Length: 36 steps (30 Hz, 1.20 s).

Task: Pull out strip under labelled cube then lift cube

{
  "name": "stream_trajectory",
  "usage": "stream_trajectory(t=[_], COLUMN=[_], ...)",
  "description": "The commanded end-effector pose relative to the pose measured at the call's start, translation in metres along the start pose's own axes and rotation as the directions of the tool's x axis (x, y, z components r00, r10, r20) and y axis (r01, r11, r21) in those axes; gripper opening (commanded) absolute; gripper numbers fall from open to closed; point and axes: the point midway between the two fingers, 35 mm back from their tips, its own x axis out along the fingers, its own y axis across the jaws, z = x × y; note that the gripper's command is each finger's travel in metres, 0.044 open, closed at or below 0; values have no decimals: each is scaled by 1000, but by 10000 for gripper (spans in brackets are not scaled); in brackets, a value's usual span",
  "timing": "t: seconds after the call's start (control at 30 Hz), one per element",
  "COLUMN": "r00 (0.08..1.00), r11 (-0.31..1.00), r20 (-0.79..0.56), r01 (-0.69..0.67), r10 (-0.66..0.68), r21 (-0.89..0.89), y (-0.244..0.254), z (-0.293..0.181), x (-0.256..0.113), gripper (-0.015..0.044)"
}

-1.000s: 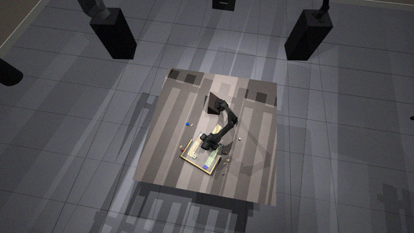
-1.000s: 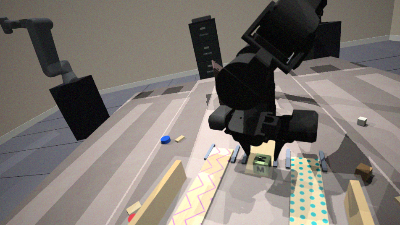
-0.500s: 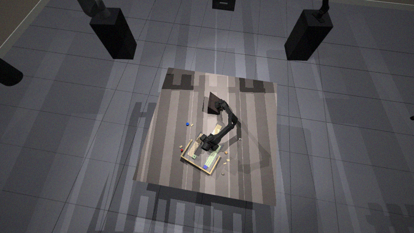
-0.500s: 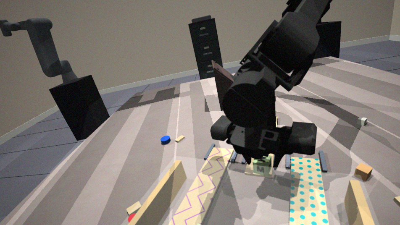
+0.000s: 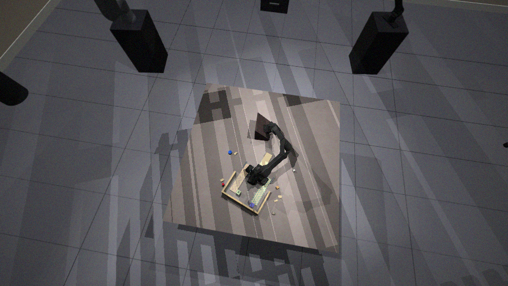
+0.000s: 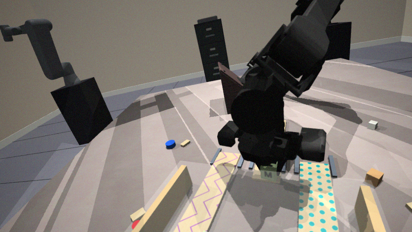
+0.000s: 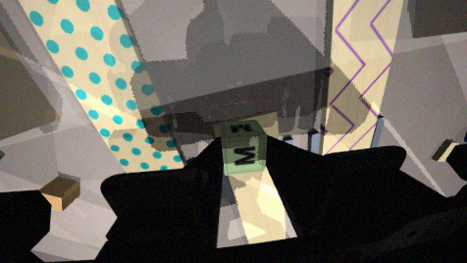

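The green cube marked M [image 6: 268, 174] [image 7: 244, 155] stands on the near end of the plain cream strip [image 5: 267, 157] [image 6: 256, 176] [image 7: 262, 211], which runs back from under it toward the arm's base. My gripper [image 6: 269, 169] [image 7: 239, 140] is low over that end, shut on the cube with one fingertip at each side. The arm hides the cube in the top view. The teal-dotted strip [image 5: 261, 191] [image 6: 317, 198] [image 7: 89, 63] and the purple zigzag strip [image 5: 239, 180] [image 6: 206, 195] [image 7: 365, 41] lie on either side, apart from the cube.
A low wooden wall [image 5: 239, 203] [image 6: 367, 207] encloses the strips' near ends. Inside stand another green cube [image 5: 238, 192] and a blue cube [image 5: 252, 205]. Slate guide bars [image 6: 333, 166] [image 7: 378, 131] flank the strips. An orange block [image 5: 277, 187] [image 6: 374, 176] [image 7: 61, 191] and a blue disc [image 5: 230, 152] [image 6: 170, 143] lie outside.
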Motion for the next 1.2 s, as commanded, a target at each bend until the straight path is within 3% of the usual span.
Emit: stream_trajectory(t=[0.0,0.1,0.53,1.17], r00=[1000,1000,1000,1000], r11=[1000,1000,1000,1000], r20=[0,0,-2,-4], r01=[0,0,0,0], r10=[0,0,0,0], r21=[0,0,6,8], y=[0,-1,-28,-50], z=[0,-2,-50,-90], x=[0,-3,-41,-43], gripper=[72,0,0,0])
